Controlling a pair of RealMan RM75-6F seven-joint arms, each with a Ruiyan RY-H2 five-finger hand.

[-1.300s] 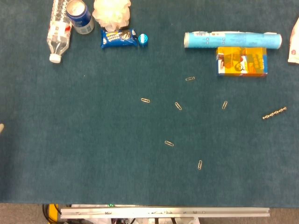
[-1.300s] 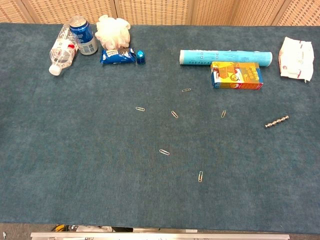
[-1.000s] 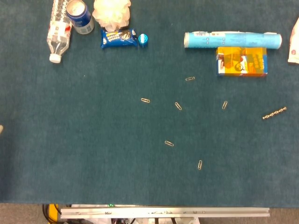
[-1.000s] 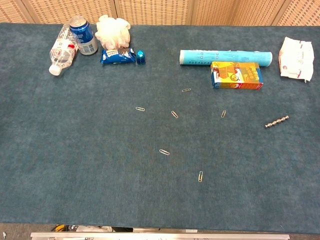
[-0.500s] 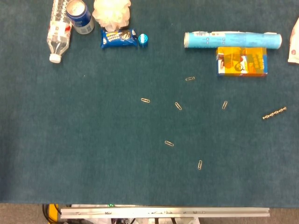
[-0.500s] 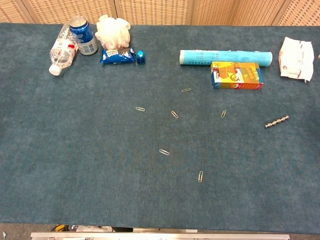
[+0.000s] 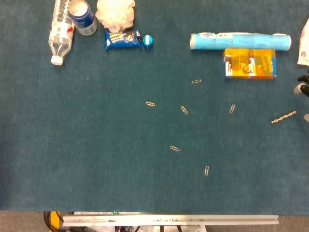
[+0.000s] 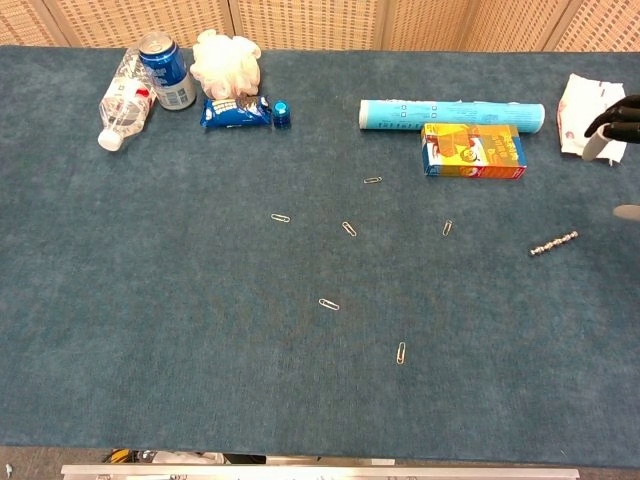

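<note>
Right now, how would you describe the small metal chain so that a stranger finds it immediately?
Start at the orange box under the long light-blue tube, then move toward the table's right edge, near the right hand. The metal chain lies there alone, slanted: a beaded silver strip, longer and thicker than the scattered paper clips.

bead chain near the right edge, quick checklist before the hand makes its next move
1. Right hand in view: ok, only fingertips show at the right edge.
2. Right hand holding nothing: cannot tell, mostly out of frame.
3. Bead chain free of other things: ok, lies alone on the table.
4. Nearest paperclip apart from the chain: ok.
5. White packet near the fingertips: not ok, close beside them.
6. Left hand in view: not ok.
</note>
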